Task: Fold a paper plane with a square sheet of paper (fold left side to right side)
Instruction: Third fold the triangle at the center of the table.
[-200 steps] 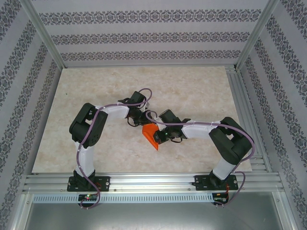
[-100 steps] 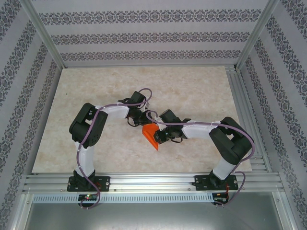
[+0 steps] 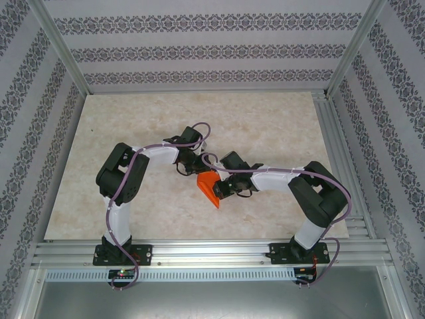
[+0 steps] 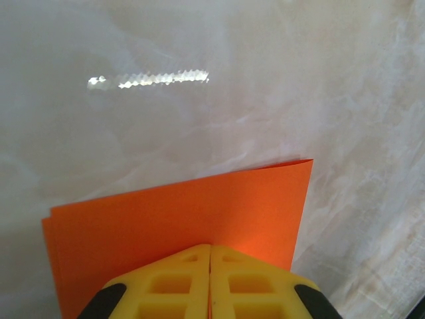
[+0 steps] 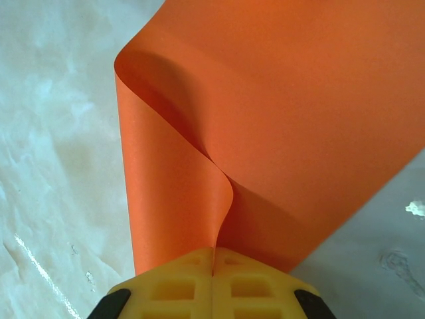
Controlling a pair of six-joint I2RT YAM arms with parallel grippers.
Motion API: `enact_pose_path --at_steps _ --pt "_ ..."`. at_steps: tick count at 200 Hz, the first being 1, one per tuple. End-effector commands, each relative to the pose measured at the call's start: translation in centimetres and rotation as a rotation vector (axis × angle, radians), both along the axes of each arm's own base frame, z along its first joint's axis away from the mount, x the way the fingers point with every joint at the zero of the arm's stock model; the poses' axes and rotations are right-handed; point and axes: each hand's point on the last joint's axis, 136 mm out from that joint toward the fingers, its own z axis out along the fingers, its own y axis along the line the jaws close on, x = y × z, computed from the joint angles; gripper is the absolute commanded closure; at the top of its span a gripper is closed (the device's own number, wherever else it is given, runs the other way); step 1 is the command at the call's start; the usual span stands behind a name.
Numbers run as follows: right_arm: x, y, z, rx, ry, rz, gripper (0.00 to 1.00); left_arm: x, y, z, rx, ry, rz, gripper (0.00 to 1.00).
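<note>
Hardly any change since a second ago, folded square sheet of paper [image 3: 209,187] just 6 o'clock of table [image 3: 133,119] centre, left claw [image 4: 210,251] closed, tips on its 11 o'clock corner, right claw [image 5: 214,254] pinching its curled 3 o'clock edge.

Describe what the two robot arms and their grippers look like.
Both the left arm and the right arm have white tubular links between bulky black joint housings, with a purple cable running loosely along each. The left gripper and right gripper have bright yellow plastic fingers moulded with rectangular recesses, and black pieces at their outer corners.
</note>
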Motion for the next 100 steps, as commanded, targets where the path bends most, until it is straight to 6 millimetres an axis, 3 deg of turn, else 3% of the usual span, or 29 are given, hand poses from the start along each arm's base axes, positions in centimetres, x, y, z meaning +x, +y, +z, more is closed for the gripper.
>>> enact_pose_path --at_steps 1,37,61,77,100 --pt "-0.9 -1.7 -2.0 -0.090 0.057 -0.018 1.00 -1.1 0.2 -0.8 0.057 0.017 -0.028 0.88" --pt "-1.2 -2.0 -2.4 -0.100 0.070 -0.019 1.00 0.0 0.4 3.4 0.026 -0.063 -0.034 0.74" --pt "-1.2 -2.0 -2.5 -0.104 0.067 -0.019 1.00 0.7 1.8 6.0 0.006 -0.118 -0.022 0.66" --pt "-1.2 -1.9 -2.5 -0.101 0.066 -0.019 1.00 1.0 3.2 7.1 0.007 -0.138 0.002 0.67" --pt "-1.2 -1.9 -2.5 -0.103 0.064 -0.014 1.00 0.1 4.0 7.9 -0.018 -0.140 0.013 0.77"
